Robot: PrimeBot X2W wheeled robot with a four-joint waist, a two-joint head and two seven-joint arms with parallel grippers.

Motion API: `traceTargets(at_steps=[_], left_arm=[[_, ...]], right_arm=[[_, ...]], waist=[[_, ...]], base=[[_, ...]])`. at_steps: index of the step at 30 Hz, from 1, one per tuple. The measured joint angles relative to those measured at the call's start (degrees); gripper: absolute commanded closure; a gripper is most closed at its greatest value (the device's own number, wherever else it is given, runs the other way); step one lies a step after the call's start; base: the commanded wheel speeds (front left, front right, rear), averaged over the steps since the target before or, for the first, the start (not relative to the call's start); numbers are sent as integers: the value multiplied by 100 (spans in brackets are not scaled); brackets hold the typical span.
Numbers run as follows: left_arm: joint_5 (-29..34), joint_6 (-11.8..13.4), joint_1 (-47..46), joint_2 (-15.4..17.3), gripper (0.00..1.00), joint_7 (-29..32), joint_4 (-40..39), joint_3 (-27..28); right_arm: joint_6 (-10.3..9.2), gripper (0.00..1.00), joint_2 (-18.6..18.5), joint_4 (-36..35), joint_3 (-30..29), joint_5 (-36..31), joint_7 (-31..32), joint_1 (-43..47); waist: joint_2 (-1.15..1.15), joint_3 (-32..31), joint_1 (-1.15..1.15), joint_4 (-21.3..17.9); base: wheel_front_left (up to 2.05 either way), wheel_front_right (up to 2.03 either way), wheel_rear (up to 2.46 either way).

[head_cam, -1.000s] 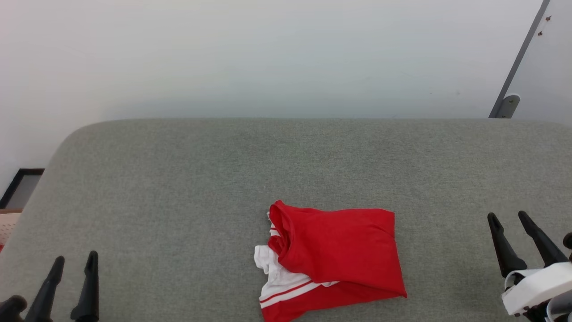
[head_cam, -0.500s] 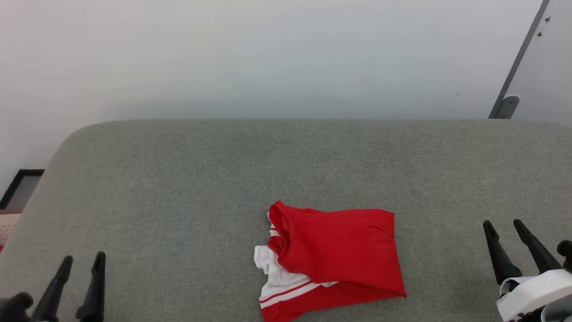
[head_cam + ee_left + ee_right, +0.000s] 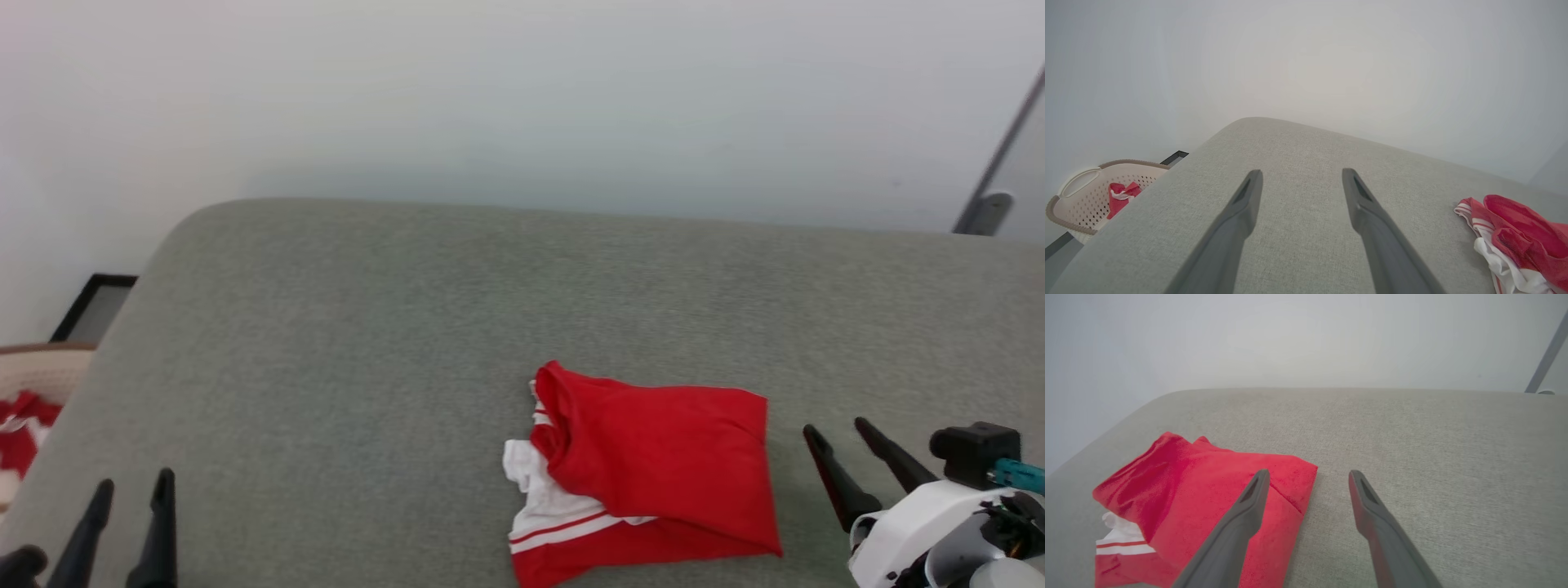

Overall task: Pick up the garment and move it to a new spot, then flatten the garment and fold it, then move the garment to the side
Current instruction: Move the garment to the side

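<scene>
The garment [image 3: 653, 465], a red jersey with white sleeve ends and striped trim, lies folded in a loose bundle on the grey cushioned surface [image 3: 408, 327], near its front edge. It also lies at the right edge of the left wrist view as the garment [image 3: 1519, 232] and at the lower left of the right wrist view as the garment [image 3: 1208, 498]. My right gripper [image 3: 834, 426] hangs open just right of it, one finger over its right edge in the wrist view [image 3: 1308, 473]. My left gripper [image 3: 133, 482] stands open far to the left, nothing between its fingers [image 3: 1299, 170].
A beige perforated basket [image 3: 1081, 200] holding a small red-and-white cloth bundle [image 3: 1120, 196] stands off the surface's left end, also visible as the basket [image 3: 41, 371]. A pale wall rises behind the surface. A grey metal bar [image 3: 992, 184] leans at the far right.
The head camera has swung left, shifting the whole picture right and bringing the basket into view. The right gripper has come closer to the garment's right edge. The garment lies as before.
</scene>
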Motion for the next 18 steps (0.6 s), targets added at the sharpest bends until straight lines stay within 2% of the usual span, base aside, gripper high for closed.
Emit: traceTargets(at_steps=[6,18], left_arm=[[20,13,37,-91,0,0,14,-74],[16,-14,-186,-276,0,0,140,-286]], right_arm=[[1,0,-3,277,113,74,532,-128],[0,0,204,1133,-159,140,2256,-476]], waist=[[0,49,0,356],[0,418,0,881]], base=[[0,0,0],[0,0,0]])
